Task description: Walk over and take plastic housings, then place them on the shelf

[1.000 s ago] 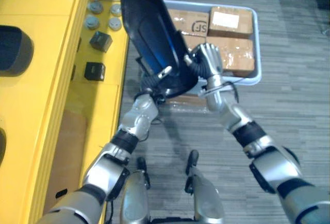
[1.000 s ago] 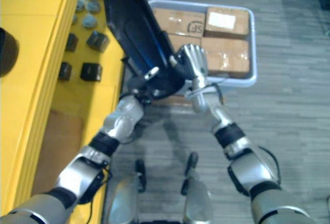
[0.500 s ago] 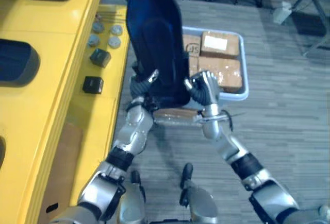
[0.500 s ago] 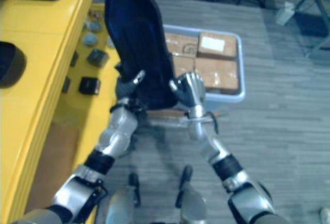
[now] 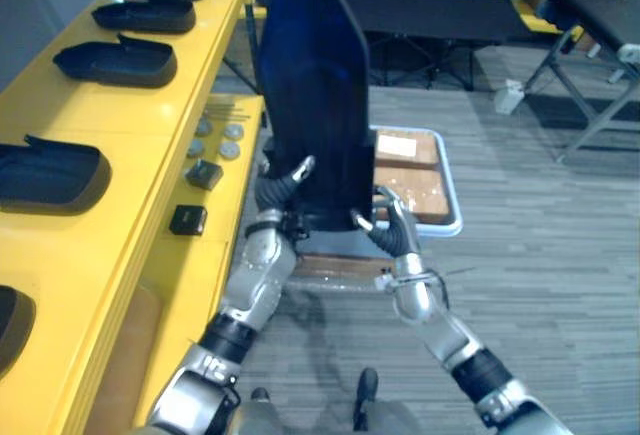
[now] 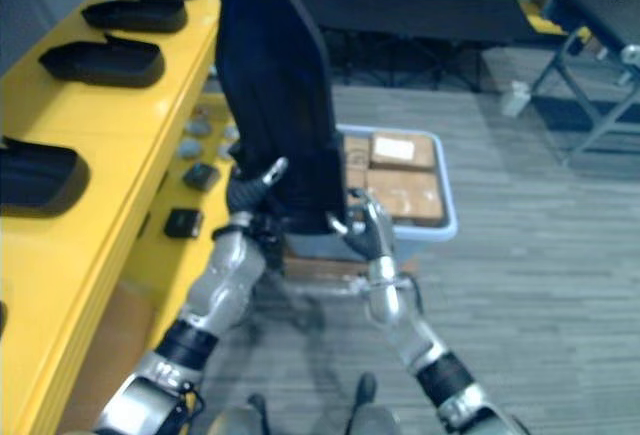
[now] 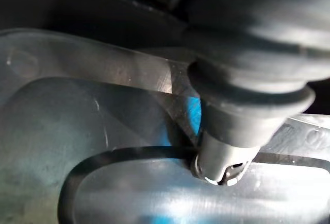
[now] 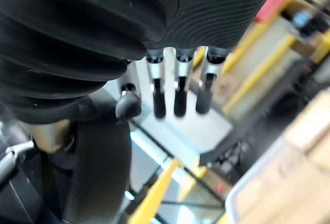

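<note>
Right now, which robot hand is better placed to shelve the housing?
Left, likely. Yellow shelf is on that side; left robot hand holds the housing by its shelf-side edge, right robot hand braces the far edge.

Head stereo pair: we look steeply down and forward from above both arms, at mid range. Both eyes share the upright plastic housing (image 5: 315, 85), the yellow shelf (image 5: 150, 125) along the robot's left, and the grey tray (image 5: 456, 205) of boxes on the floor beyond. The eyes are offset sideways, so the housing sits further left in the right eye.

Left wrist camera: very close, we face along the left robot hand (image 7: 232, 131) onto the housing's surface.

Right wrist camera: we look along the right robot hand (image 8: 178, 92), past the housing's edge, toward yellow rails and the tray's corner.
</note>
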Robot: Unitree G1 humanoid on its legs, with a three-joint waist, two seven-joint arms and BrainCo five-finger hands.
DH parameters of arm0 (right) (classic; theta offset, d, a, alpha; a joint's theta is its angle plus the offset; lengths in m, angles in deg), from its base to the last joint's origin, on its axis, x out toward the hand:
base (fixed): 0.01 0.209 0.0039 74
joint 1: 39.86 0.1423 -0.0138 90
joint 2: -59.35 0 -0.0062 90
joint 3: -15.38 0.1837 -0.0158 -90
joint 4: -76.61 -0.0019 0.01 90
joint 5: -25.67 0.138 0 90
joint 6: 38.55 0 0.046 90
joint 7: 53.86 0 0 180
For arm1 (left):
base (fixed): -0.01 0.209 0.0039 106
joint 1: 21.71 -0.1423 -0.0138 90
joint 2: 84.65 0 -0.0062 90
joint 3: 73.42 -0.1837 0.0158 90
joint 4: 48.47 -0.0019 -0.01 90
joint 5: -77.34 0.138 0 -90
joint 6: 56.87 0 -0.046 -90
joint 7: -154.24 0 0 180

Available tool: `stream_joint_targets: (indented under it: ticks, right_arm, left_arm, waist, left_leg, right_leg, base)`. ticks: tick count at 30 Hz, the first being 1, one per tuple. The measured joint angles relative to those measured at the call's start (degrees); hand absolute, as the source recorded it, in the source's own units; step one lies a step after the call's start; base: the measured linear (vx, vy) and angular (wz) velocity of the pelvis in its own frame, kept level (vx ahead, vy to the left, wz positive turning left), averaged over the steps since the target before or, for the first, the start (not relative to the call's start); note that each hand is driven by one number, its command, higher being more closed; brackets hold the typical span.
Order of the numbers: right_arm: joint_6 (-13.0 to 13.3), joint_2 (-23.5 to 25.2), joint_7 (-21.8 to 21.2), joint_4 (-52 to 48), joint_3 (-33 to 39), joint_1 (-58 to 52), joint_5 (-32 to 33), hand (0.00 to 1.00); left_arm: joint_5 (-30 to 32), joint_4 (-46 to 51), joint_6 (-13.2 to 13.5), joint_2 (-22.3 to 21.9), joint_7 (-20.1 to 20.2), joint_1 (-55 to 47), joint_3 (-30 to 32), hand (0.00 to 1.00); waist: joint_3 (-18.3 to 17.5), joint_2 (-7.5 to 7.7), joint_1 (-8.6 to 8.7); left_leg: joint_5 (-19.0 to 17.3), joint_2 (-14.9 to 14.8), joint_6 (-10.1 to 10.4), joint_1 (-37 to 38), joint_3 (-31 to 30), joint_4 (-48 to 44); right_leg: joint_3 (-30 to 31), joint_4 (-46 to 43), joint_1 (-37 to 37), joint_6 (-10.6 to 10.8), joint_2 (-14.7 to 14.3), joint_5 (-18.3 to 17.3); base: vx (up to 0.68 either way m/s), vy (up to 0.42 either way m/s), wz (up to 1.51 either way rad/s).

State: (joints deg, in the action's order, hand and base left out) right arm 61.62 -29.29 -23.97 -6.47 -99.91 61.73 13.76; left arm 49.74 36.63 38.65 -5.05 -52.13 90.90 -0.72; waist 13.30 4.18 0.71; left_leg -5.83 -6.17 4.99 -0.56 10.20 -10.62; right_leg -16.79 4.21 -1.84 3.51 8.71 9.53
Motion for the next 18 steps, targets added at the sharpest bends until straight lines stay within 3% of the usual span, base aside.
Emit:
stream_joint_targets:
  ticks: [6,9,13,18]
  right_arm:
    - [8.6,1.5,-7.6,-12.7,6.5,-3.5,16.5,0.0]
    - [12.6,1.6,-15.9,-16.9,11.8,-6.6,28.2,0.0]
    - [13.8,2.4,-27.3,-17.8,18.3,-12.6,44.5,0.0]
    - [14.8,6.2,-30.2,-17.8,25.0,-19.3,49.9,0.0]
  left_arm:
    - [15.3,3.0,-2.8,-2.5,-1.4,-9.1,0.8,1.0]
    - [17.5,3.1,-3.2,-2.5,-2.4,-12.5,2.3,1.0]
    - [19.6,3.8,-2.9,-2.5,-4.8,-16.6,7.7,1.0]
    - [20.7,4.4,0.4,-2.9,-7.6,-21.4,13.0,1.0]
  waist:
    - [-3.1,-1.67,0.1]
    - [-3.2,-1.7,0.15]
    - [-3.3,-1.61,0.21]
    - [-3.5,-1.99,0.25]
  left_leg:
    - [0.4,-0.3,0.5,0.8,1.1,0.8]
    - [0.2,-0.3,0.5,1.6,1.5,1.2]
    - [0.1,-0.2,0.4,2.4,1.9,1.8]
    - [-0.1,-0.1,0.5,2.5,2.8,2.7]
  right_leg:
    - [0.5,-0.2,0.4,0.7,-0.3,-0.2]
    - [1.1,-0.5,0.2,0.9,-0.3,-0.2]
    - [1.5,-0.6,0.2,1.0,-0.2,-0.7]
    - [2.7,-0.7,0.9,0.8,-0.2,-1.2]
  base:
    - [0.01,0.001,-0.06]
    - [0.01,0.012,-0.08]
    - [-0.02,0.014,-0.06]
    - [-0.02,0.01,-0.08]
